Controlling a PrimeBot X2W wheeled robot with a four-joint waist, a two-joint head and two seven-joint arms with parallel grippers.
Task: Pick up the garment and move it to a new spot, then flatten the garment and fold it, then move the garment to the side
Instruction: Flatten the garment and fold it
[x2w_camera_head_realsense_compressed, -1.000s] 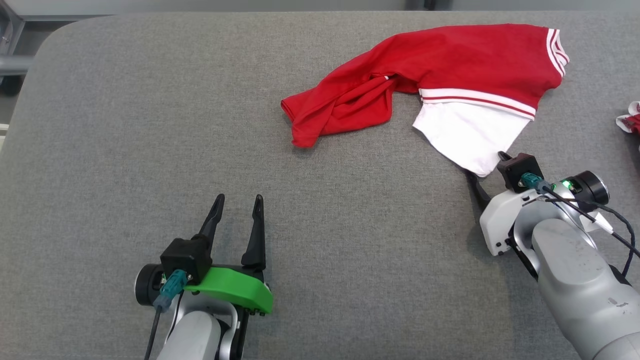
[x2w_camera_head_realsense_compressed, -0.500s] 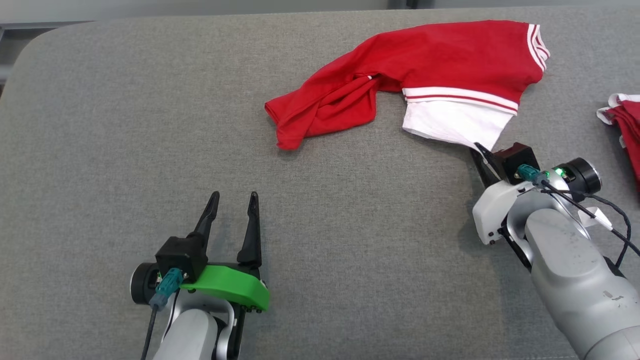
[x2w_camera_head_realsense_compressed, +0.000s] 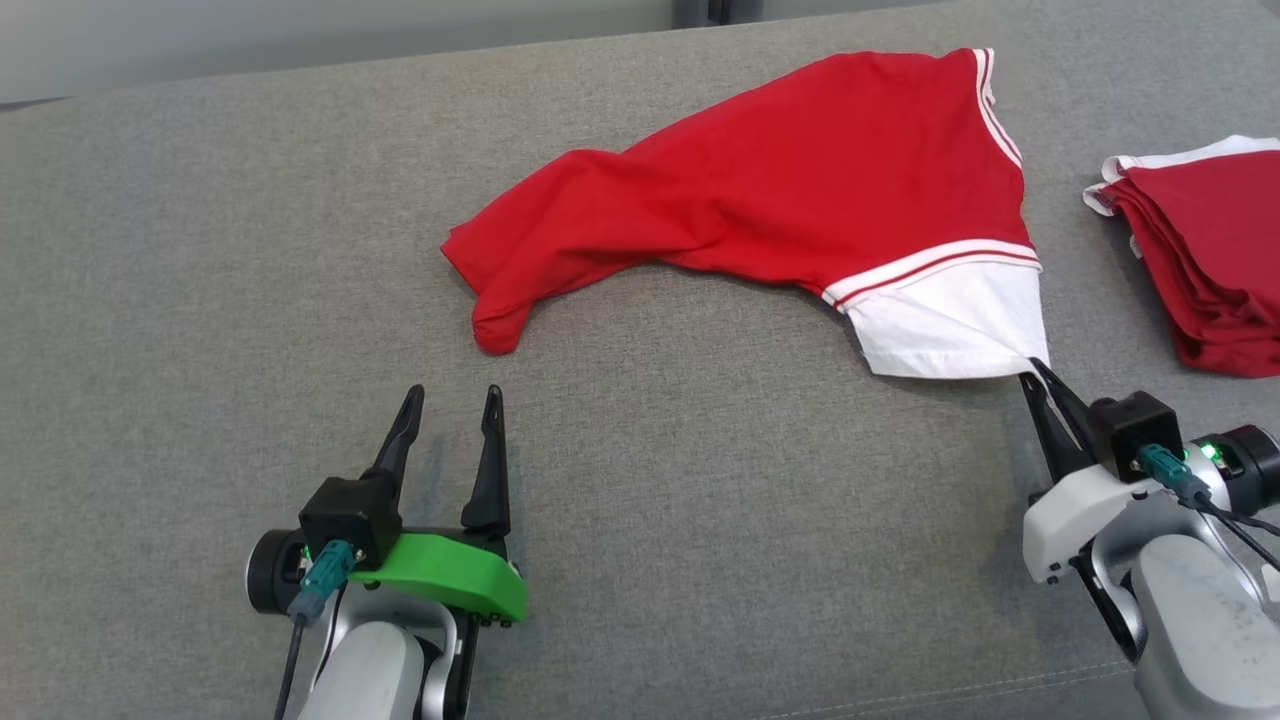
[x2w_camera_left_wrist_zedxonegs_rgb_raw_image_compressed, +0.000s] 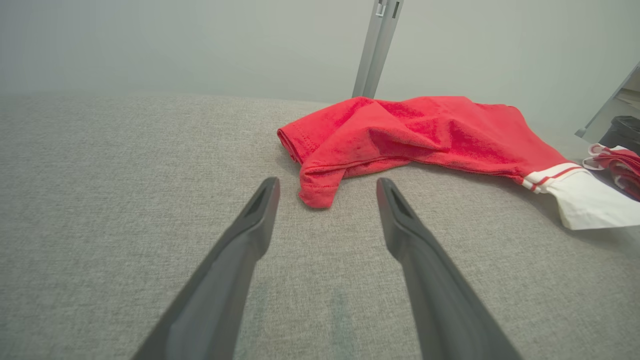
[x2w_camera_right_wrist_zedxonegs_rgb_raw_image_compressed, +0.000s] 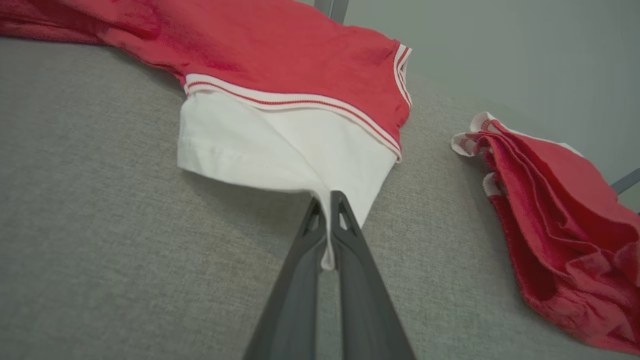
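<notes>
The red-and-white shirt (x2w_camera_head_realsense_compressed: 780, 190) lies stretched across the far part of the grey padded table (x2w_camera_head_realsense_compressed: 200, 250). The right gripper (x2w_camera_head_realsense_compressed: 1028, 372) has its jaws pinched on the shirt's white corner (cloth shows between them in the right wrist view). The left gripper (x2w_camera_head_realsense_compressed: 451, 395) hovers near the shirt's red end, jaws spread and empty. A pile of folded red garments (x2w_camera_head_realsense_compressed: 1210, 260) lies to the right, apart from the shirt.

Head view: high, facing forward and down across the grey bench (x2w_camera_head_realsense_compressed: 200, 250). Left wrist view: low, facing the red end of the garment (x2w_camera_head_realsense_compressed: 780, 190), near. Right wrist view: low, close on its white hem. Shared by all: garment, folded red stack (x2w_camera_head_realsense_compressed: 1210, 260).
</notes>
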